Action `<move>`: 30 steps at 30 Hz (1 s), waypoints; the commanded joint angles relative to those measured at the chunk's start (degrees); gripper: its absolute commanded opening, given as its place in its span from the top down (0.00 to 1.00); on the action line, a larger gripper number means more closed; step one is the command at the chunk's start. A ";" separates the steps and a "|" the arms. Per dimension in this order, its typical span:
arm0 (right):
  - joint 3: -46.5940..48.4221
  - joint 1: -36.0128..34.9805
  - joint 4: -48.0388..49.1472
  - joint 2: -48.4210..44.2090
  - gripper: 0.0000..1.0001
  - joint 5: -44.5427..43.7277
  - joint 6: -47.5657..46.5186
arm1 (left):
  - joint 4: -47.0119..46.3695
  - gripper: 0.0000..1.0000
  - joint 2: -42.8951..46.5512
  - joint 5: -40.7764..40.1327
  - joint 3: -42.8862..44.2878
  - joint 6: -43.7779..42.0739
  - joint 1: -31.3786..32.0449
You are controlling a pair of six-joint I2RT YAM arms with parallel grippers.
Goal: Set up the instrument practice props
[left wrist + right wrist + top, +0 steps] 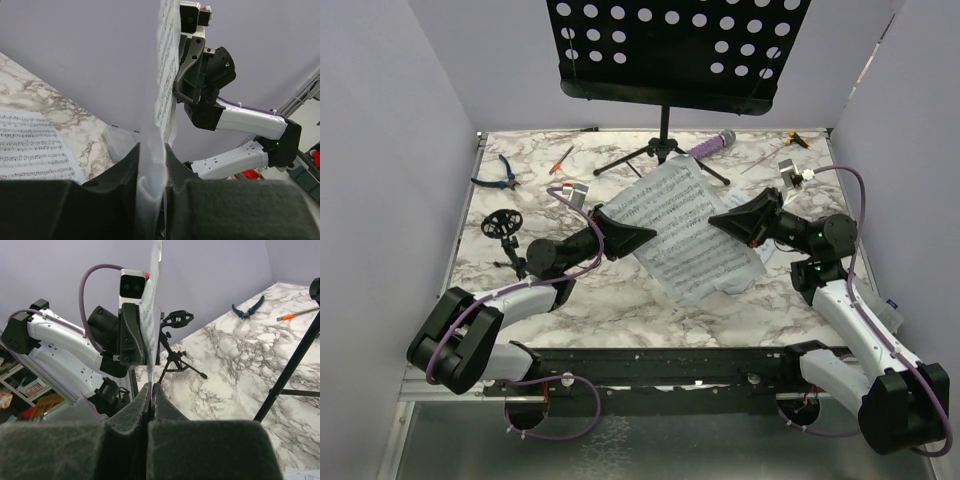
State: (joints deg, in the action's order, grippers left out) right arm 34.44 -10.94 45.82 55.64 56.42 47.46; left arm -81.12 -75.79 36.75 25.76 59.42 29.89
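A white sheet-music page (672, 205) is held above the table between both grippers. My left gripper (645, 238) is closing on its left edge, and the page (161, 95) runs edge-on up from the pads. My right gripper (722, 222) is shut on its right edge, where the page (153, 300) also shows edge-on. Another page (710, 268) lies on the marble under it. The tall black music stand (670, 45) rises at the back centre. The purple microphone (712, 146) lies by its legs. The small black mic stand (506, 236) stands at the left.
Blue-handled pliers (498, 174) and an orange-handled tool (562, 158) lie at the back left. A small clear object (570, 191) sits at the right edge of the table. Small items (796, 172) lie at the back right. A music stand leg (295, 365) crosses the right wrist view. Purple walls enclose the table.
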 commanded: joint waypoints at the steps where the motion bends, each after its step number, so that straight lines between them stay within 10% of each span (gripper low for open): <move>1: -0.05 -0.42 -2.23 0.83 0.96 -1.52 -3.31 | -3.91 0.85 -0.20 1.30 -0.10 0.44 -0.18; 19: 7.23 -0.42 -33.24 1.57 0.25 1.72 -27.19 | 21.71 1.00 8.60 4.47 5.62 -14.94 -0.70; 30: 4.08 -4.84 -28.75 1.34 0.19 3.38 -26.11 | 36.10 1.00 14.35 3.20 12.01 -20.33 -0.67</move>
State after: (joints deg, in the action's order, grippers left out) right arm 39.88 -13.10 16.21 57.32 58.81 22.33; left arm -50.74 -62.76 39.48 35.20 41.80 29.56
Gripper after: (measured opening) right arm 0.821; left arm 0.003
